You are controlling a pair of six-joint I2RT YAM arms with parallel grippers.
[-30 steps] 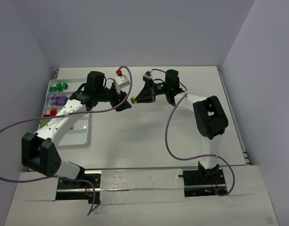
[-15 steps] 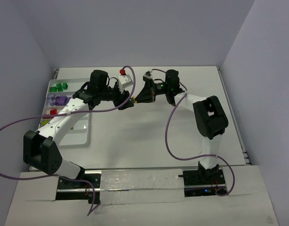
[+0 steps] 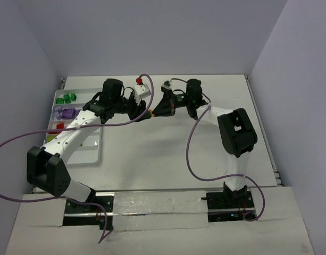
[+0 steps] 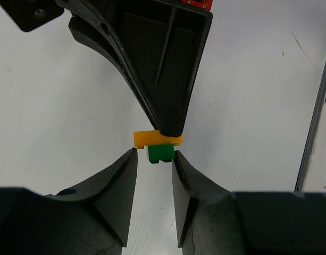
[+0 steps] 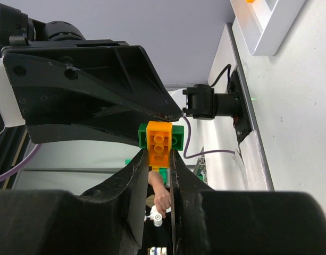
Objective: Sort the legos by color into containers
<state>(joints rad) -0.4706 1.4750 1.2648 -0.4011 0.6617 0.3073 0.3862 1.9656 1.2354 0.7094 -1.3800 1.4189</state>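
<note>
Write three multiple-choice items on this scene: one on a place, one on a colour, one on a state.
1. Seen from the top camera, where on the white table does the white translucent plastic tray stand?
A. on the left side
B. on the right side
C. between the arm bases

2. What colour are the small plastic bricks in the tray's farthest compartment?
A. orange
B. green
C. purple

3. How is the right gripper?
A. wide open and empty
B. out of view
C. shut on the small orange plastic brick

Answers: 1 A, the tray lies at the table's left edge; 2 B, green bricks sit in the far compartment; 3 C, its fingers press both sides of the orange brick.
</note>
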